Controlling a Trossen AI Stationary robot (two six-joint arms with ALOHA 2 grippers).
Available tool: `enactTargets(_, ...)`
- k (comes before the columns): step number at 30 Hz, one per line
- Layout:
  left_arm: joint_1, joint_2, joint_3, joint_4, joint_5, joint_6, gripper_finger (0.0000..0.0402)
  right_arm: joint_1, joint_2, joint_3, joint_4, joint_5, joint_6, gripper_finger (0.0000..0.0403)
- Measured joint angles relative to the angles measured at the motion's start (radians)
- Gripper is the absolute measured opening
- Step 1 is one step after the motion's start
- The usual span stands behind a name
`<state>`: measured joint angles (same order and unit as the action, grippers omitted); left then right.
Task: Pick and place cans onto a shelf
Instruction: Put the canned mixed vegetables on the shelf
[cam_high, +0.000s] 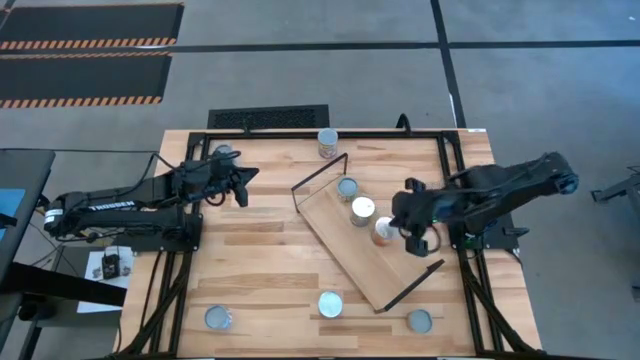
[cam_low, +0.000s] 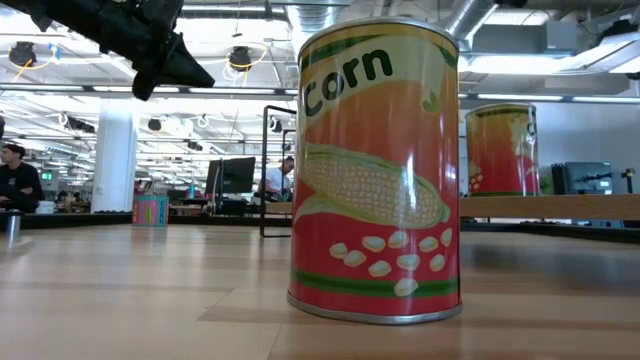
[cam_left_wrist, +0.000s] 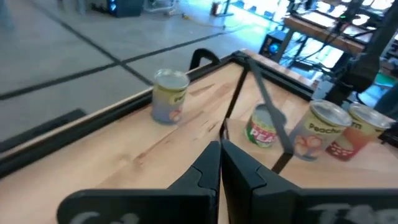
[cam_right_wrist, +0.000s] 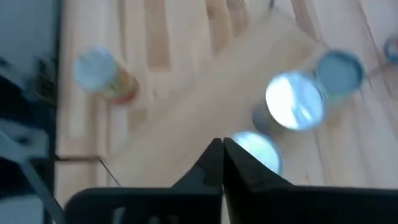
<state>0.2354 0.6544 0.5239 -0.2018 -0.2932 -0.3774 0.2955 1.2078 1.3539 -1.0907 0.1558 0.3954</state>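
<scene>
The shelf (cam_high: 350, 245) is a light wooden board with black wire end frames, lying slantwise on the table's middle. Three cans stand on it in a row (cam_high: 347, 188) (cam_high: 362, 210) (cam_high: 383, 232). My right gripper (cam_high: 408, 232) is shut and points down above the third can, whose top shows just past the fingertips in the right wrist view (cam_right_wrist: 256, 151). My left gripper (cam_high: 243, 184) is shut and empty above the table's left part, clear of the shelf; its wrist view (cam_left_wrist: 221, 149) looks at the shelf cans (cam_left_wrist: 320, 127). My right gripper's shut fingertips (cam_right_wrist: 219, 148) overlap the edge of the third can's silvery top (cam_right_wrist: 256, 151) in the right wrist view, coming from above. I cannot tell whether they touch it. The can stands upright on the shelf.
Loose cans stand at the far edge (cam_high: 328, 142), near my left gripper (cam_high: 225, 155), and along the near edge (cam_high: 218, 318) (cam_high: 330, 304) (cam_high: 420, 321). A corn can (cam_low: 375, 170) fills the low view. People sit in the room behind (cam_low: 15, 175).
</scene>
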Motion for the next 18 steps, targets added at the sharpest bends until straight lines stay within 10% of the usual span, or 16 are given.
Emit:
enactTargets(10, 0.149, 0.092, 0.130, -0.352, 0.000, -0.079, 0.0000, -0.072, -0.305, -0.374, 0.378, 0.034, 0.017, 0.0006)
enactTargets(18, 0.368, 0.347, 0.235, -0.484, 0.140, -0.074, 0.0000, -0.197, -0.425, -0.410, 0.385, -0.015, -0.084, 0.0010)
